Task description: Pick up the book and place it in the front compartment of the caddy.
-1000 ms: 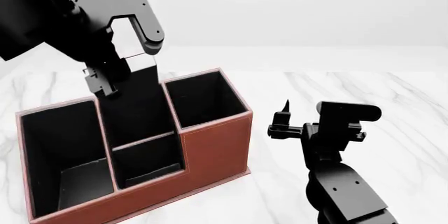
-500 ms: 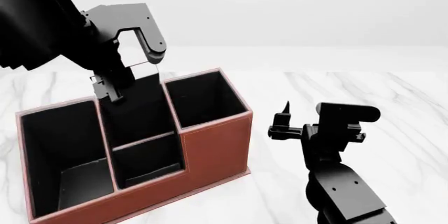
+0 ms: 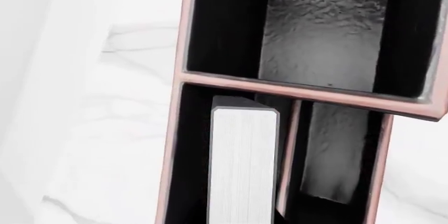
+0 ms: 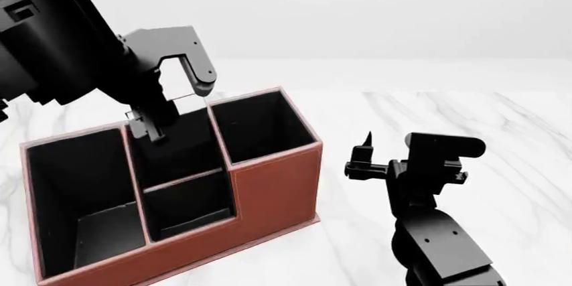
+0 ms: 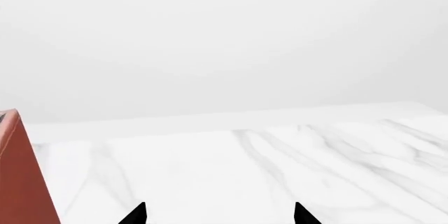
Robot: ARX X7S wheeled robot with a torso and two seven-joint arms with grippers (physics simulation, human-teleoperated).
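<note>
Broadly, the marble worktop [image 4: 465, 118] carries the caddy [image 4: 277, 185] toward its near-left edge, a reddish-brown box with black cells, the low front cell sitting behind the stepped wall. Above its middle section hangs the left gripper [image 4: 170, 108], fingers closed on the book [image 3: 243, 166], which stands upright with its lower end inside the cell behind the low front one, as far as the left wrist view shows: white page edges face the camera, black covers on either side. The right gripper [image 4: 362, 159] hovers over bare marble beside the caddy, fingers parted and holding nothing. The book looks light, thin and stiff, probably with smooth covers, so a pinch across both covers near the top edge seems the sensible hold; gripped loosely, it might pivot or slip.
</note>
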